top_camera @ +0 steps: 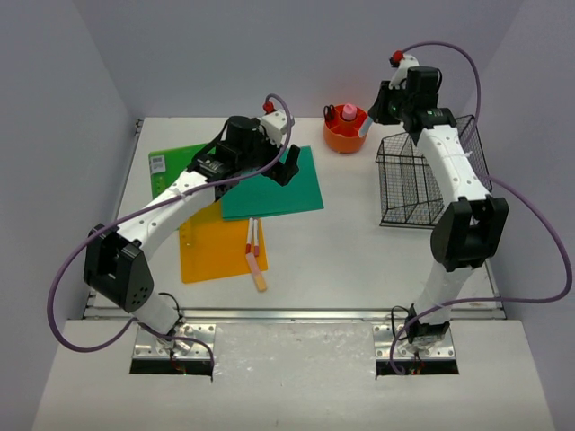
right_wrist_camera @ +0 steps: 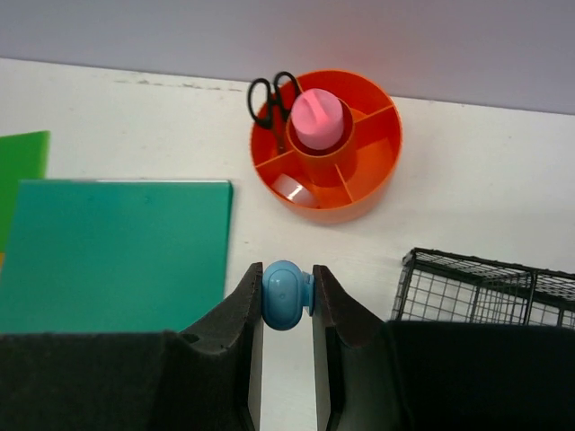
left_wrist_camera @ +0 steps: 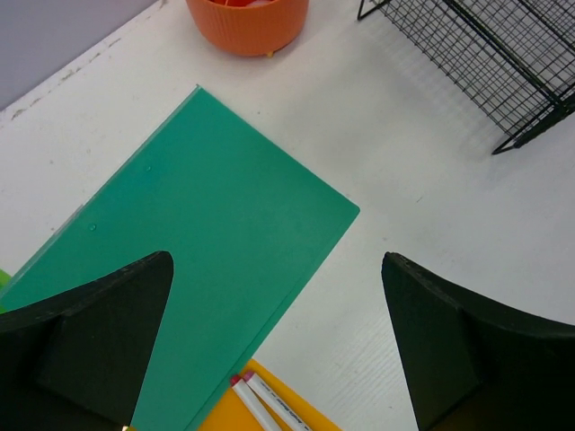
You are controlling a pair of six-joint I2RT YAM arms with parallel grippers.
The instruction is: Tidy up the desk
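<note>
The right gripper (right_wrist_camera: 287, 280) pinches a small blue piece (right_wrist_camera: 284, 301) above the desk (top_camera: 359, 242), near the orange organizer (right_wrist_camera: 373, 184). Dropping it into a free compartment looks next. The left gripper (left_wrist_camera: 277, 265) hangs wide open over the teal folder (left_wrist_camera: 207, 206).

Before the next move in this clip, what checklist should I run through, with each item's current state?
1. Grip: right end effector shut on the blue object: ok.
2. What that blue object is: cannot tell.
3. Free compartment in the orange organizer: ok, its right-side sections look bare.
4. Other arm: left end effector open, holding nothing, above the teal folder: ok.
5. State of the desk: not ok, markers lie loose at the orange folder's edge.
</note>
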